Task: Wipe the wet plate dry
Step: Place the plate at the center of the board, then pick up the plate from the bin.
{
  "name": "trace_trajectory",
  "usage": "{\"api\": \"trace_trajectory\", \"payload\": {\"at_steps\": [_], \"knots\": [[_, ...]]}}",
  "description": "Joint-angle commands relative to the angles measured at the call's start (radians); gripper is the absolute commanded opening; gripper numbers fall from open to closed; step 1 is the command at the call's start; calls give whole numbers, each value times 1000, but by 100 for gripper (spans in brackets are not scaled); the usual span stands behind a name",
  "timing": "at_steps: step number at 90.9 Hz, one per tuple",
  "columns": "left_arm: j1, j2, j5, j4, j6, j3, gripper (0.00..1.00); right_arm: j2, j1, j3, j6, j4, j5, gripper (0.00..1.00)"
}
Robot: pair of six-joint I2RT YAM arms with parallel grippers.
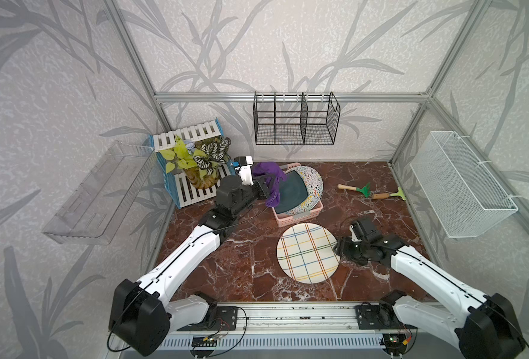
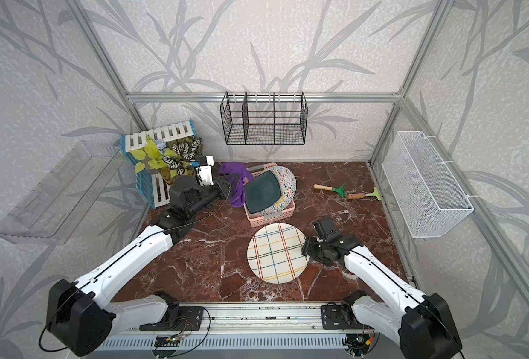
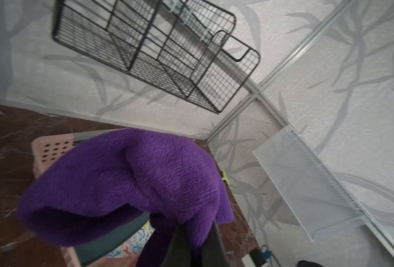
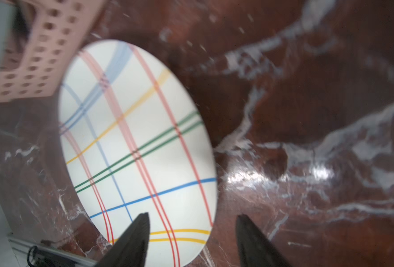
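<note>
Two plates lean inside the basket [image 1: 297, 219], a dark plate [image 1: 289, 192] over a speckled plate [image 1: 314, 186]. The plaid plate [image 1: 308, 252] lies flat on the table [image 1: 241, 267] just in front of the basket. At the basket's left rim, the left gripper [image 3: 198, 245] has its jaws clamped on a purple cloth [image 3: 126, 185], which drapes beside the dark plate. In front of the basket and rightward, the right gripper [image 4: 193, 216] hovers with its jaws apart, straddling the plaid plate's edge and holding nothing.

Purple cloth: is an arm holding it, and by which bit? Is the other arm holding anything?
The left pincer grips the purple cloth by a bunched fold. The right pincer stands open at the rim of the checked plate, holding nothing.
</note>
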Motion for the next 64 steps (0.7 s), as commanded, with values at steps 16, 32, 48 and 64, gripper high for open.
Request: {"api": "trace_trajectory", "payload": {"at_steps": [16,32,48,64], "knots": [[12,191,-263,-148,141,-9,0,434,-9,482,-157,123,-46,35],[20,339,-228,-134,127,27,0,742,-35,764,-209,116,25,40],[22,432,-147,-49,147,37,0,950,-68,934,-240,98,6,46],[20,506,-4,31,144,49,0,1071,-71,1006,-244,144,-99,47]]}}
